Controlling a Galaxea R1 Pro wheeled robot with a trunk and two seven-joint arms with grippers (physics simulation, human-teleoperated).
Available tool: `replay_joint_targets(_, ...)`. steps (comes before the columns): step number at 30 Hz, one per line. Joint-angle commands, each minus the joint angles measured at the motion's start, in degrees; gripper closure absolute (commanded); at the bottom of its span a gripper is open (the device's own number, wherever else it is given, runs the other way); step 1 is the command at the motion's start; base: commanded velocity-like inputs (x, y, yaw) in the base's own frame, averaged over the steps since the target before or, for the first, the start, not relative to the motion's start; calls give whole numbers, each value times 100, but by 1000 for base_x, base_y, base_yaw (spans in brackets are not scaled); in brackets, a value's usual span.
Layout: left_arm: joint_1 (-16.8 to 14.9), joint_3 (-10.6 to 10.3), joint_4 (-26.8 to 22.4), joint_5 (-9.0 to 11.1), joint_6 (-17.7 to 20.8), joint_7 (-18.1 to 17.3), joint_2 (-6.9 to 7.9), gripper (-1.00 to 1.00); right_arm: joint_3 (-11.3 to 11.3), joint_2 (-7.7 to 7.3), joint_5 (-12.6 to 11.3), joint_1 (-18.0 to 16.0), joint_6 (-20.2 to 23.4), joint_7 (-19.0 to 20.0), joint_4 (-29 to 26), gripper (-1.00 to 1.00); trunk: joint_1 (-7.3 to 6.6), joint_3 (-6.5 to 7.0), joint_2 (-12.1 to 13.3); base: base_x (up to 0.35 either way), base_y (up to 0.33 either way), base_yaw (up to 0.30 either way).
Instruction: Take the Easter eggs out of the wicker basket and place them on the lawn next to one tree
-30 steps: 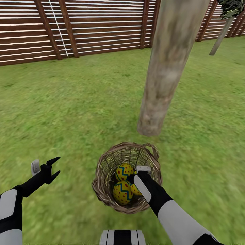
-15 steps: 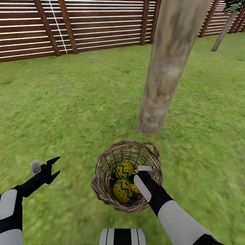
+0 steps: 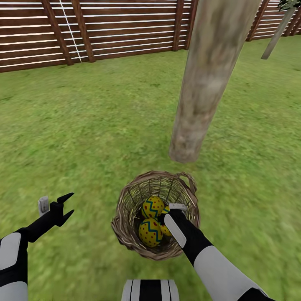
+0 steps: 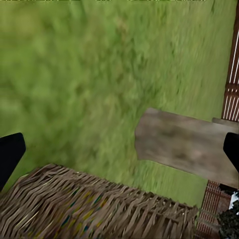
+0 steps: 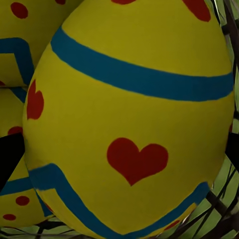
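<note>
The right gripper point(image 3: 167, 218) is down among the Easter eggs point(image 3: 151, 232) in the wicker basket point(image 3: 125, 234), its fingertips hidden, so its grip can't be told; the left gripper point(image 3: 67, 205) is spread.

Ground: mottled green grass point(image 3: 96, 125), flat, running to the boundary.
Boundary: brown horizontal-slat wooden fence point(image 3: 125, 29) with slanted posts, spanning the far edge.
Far corner: thin grey trunk point(image 3: 276, 35), leaning, dark foliage at top.
Fence detail: thin white line point(image 3: 71, 31) crossing the slats.
Light: even, no strong shadows.
</note>
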Motion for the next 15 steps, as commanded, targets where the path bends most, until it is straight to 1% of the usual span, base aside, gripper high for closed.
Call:
replay_joint_targets(1,-6,14,4,-60,29,-58,-4,-100,18,0,-312,-1,-95,90,110,-100,1,-5,-1,0,0,0)
replay_joint_targets(3,-6,15,5,-60,29,-58,-3,-100,17,0,-312,-1,-95,90,107,-100,1,-5,-1,0,0,0)
replay_joint_targets(5,-5,12,5,-60,29,-58,1,-100,17,0,-312,0,-95,90,105,-100,6,-49,-3,0,0,0)
replay_joint_targets(6,-5,16,5,-60,29,-58,-2,-100,19,0,-312,1,-95,91,110,100,6,-49,-3,0,0,0)
replay_joint_targets(9,-5,19,5,-60,29,-58,-4,-100,19,0,-312,1,-95,100,107,100,6,-49,-3,0,0,0)
replay_joint_targets(12,-5,12,5,-60,29,-58,-4,-100,19,0,-312,1,-95,289,111,100,8,-71,-5,0,0,0)
replay_joint_targets(15,-5,15,5,-60,29,-58,-5,-100,19,0,-312,1,-91,330,113,100,8,-71,-5,0,0,0)
